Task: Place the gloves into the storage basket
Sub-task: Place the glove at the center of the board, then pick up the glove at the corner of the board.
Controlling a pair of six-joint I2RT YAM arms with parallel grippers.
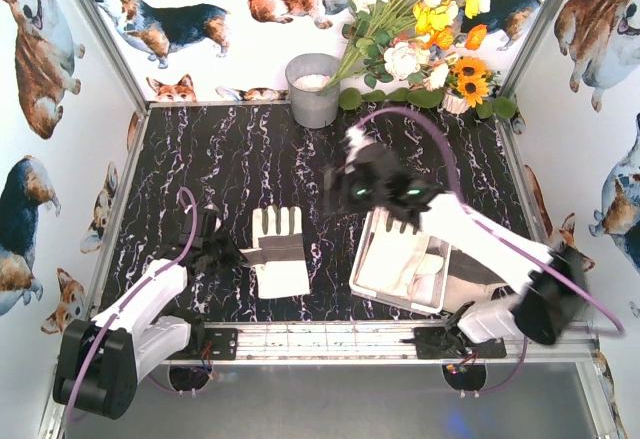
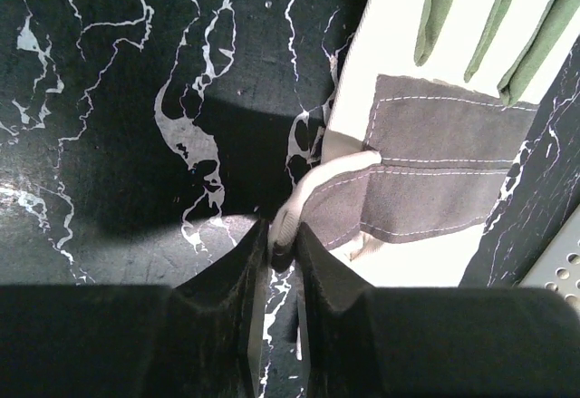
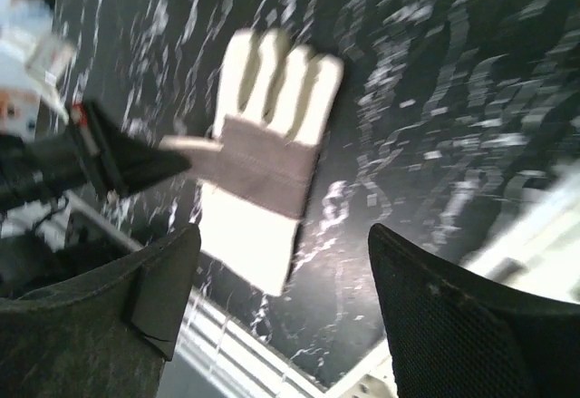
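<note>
Black worktop; storage basket holds gloves; one glove lies flat left of basket, patch up. Left end effector clenched on its thumb: thin pinch, lift high to clear basket rim. Right end effector released, over basket's far corner

Bare marbled surface lies open along the left edge and far-left corner of the table. The far edge is blocked at its middle by a grey bucket, with a flower bunch filling the stretch to the far-right corner. Toward the near edge, a glove lies flat with the left gripper clamped on its thumb. Only a narrow bare strip separates it from the storage basket, whose opening is crossed overhead by the right arm.
</note>
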